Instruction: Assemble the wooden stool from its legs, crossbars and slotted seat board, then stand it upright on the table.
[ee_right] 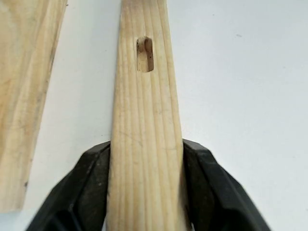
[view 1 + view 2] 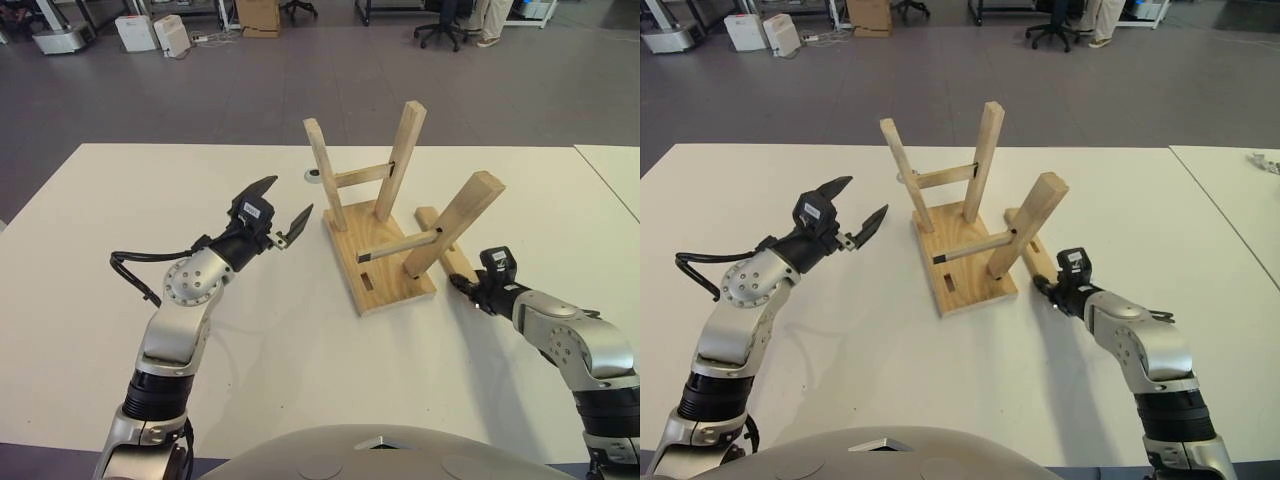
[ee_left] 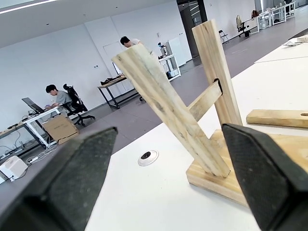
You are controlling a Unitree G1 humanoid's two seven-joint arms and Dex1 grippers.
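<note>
Table (image 2: 300, 370) is carrying all the parts, and its near edge is running just in front of both arms. Right gripper (image 2: 463, 284) is resting low at the near right. Its two black fingers (image 1: 91, 187) are clamping the near end of a loose leg (image 1: 144, 106), with wood filling the whole gap between them. That leg is lying flat and running far-left from the claw, with one oval mortise (image 1: 145, 54) facing up. A thin strip of table is separating it from the seat board (image 2: 392, 290) on its left.

Left gripper (image 2: 291, 194) is hovering above the table at centre-left. It is spread wide, gripping nothing and pointing toward the stool, with bare white surface lying between it and the board. A small white label (image 2: 252, 210) is showing on its body; the print is too small to read.

The seat board is lying flat at centre.
- The far-left leg (image 2: 325, 175) and far-right leg (image 2: 402, 155) are standing in it, joined by a crossbar (image 2: 362, 177).
- A tilted leg (image 2: 458, 215) is leaning right over the loose leg.
- A second crossbar (image 2: 400, 245) is running left from the tilted leg, ending just beyond an empty slot (image 2: 367, 281).

A round grommet (image 2: 313, 176) is sitting just left of the far-left leg. A second table (image 2: 612, 165) is standing at the far right across a narrow gap.
</note>
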